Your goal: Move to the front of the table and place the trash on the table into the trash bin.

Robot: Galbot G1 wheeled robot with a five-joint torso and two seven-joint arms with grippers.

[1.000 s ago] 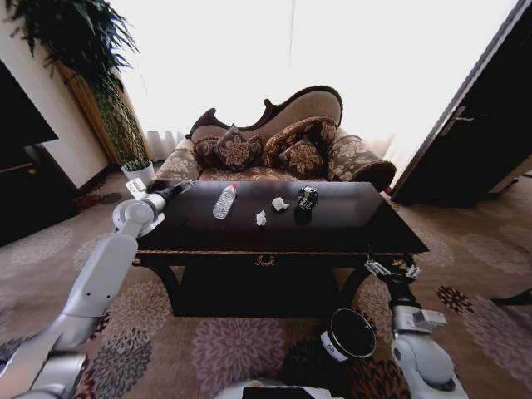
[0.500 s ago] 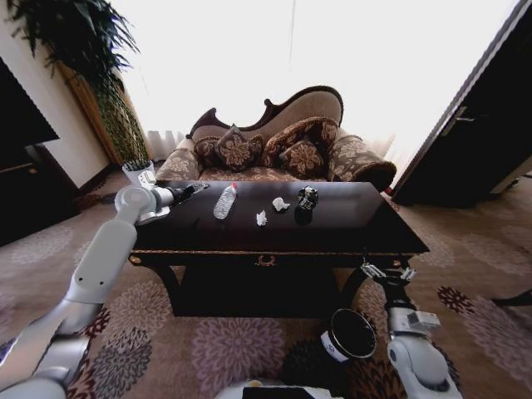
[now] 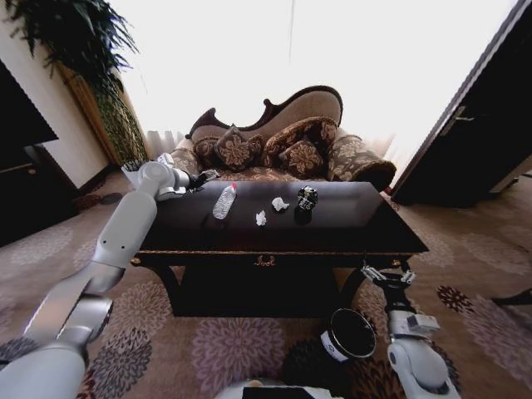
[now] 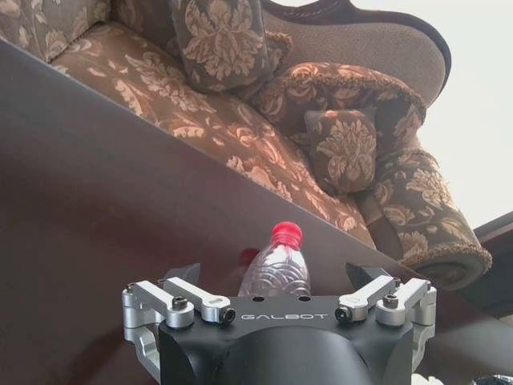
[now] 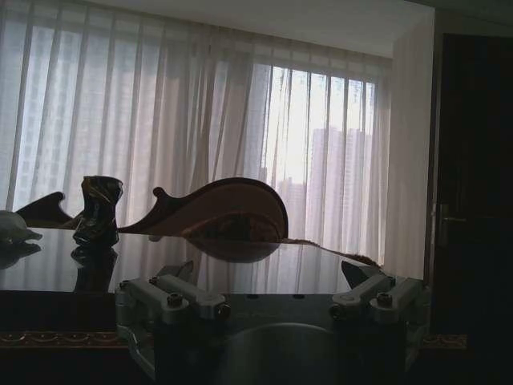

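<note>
Now my left pincer [image 3: 205, 176] has swung further in over the table [image 3: 349, 218] since a second ago, from the left edge to just beside the clear bottle [image 3: 224, 201], at its ten o'clock; fingers spread, grasping nothing. I judge the first pick is close. My left wrist view shows the red cap [image 4: 286, 234] centred between my fingertips. My right pincer [image 3: 388, 275] hangs released at the table's front right corner, the trash bin [image 3: 349, 334] below.
</note>
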